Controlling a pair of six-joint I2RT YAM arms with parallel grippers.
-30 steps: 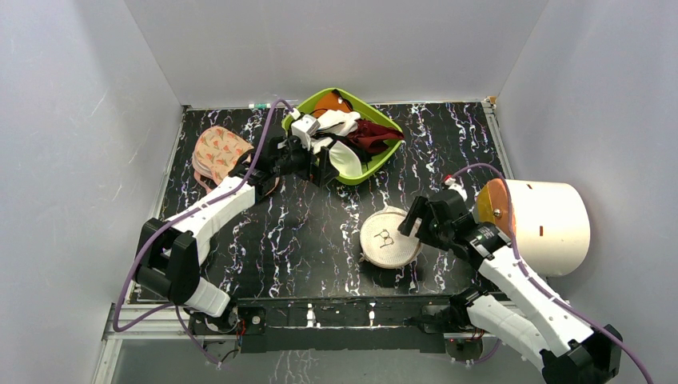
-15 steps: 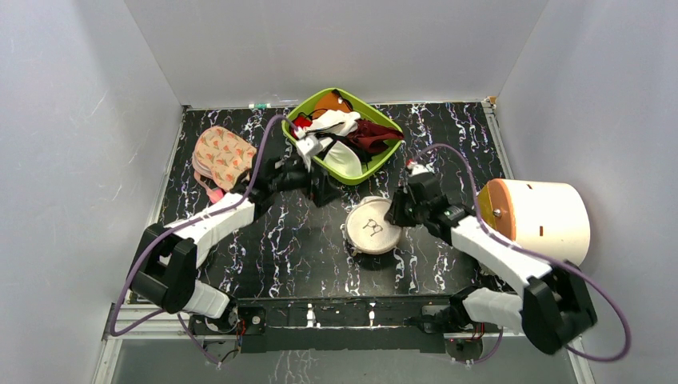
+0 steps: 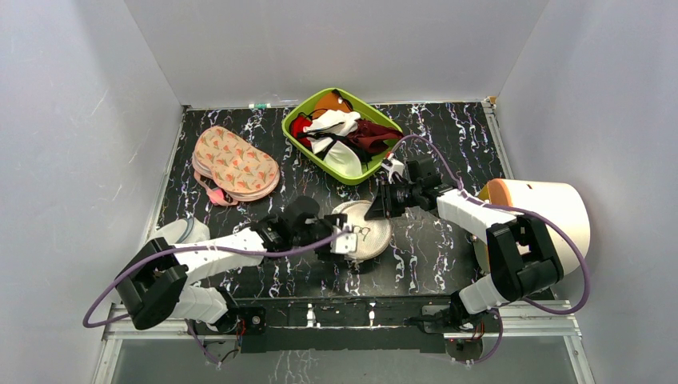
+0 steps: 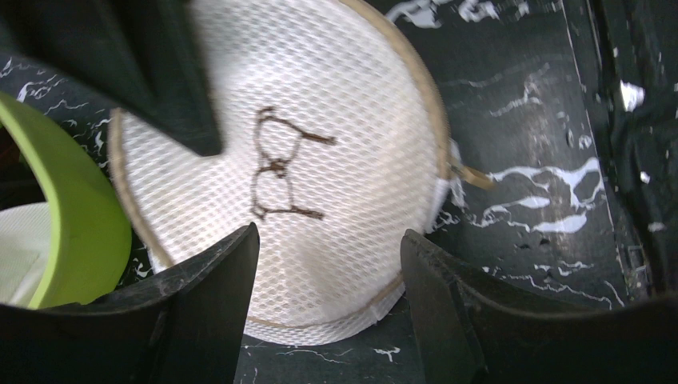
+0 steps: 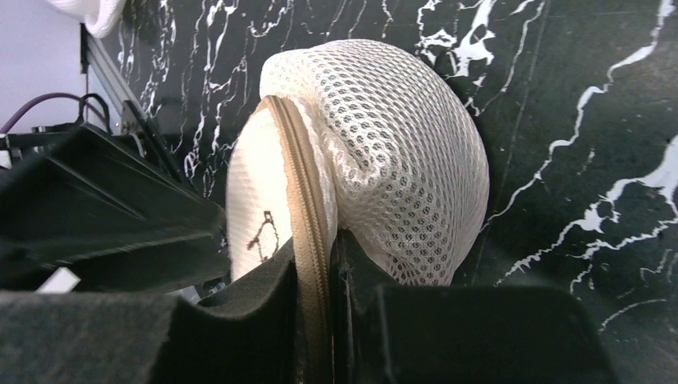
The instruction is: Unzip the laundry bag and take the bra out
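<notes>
The laundry bag [image 3: 366, 232], a round cream mesh case with a small black mark on its lid, lies mid-table in front of the green bin. My right gripper [image 3: 382, 202] is shut on the tan zip band [image 5: 297, 192] at its far rim, and that side looks raised. In the right wrist view the bag [image 5: 400, 152] bulges just beyond my right gripper [image 5: 320, 272]. My left gripper [image 3: 344, 240] is at the left side. In its wrist view the bag [image 4: 344, 128] has its left edge between the jaws of my left gripper [image 4: 328, 296], which stand open. The bra is hidden.
A green bin [image 3: 294, 122] full of garments stands just behind the bag; its rim [image 4: 80, 224] shows in the left wrist view. A peach printed case [image 3: 234, 164] lies at back left. A white cylinder with an orange end [image 3: 544, 220] lies at the right.
The right gripper shut on the bag's rim and pulled it left and back towards the bin. The left arm swung from the bin to the bag's left side, its jaws narrowing.
</notes>
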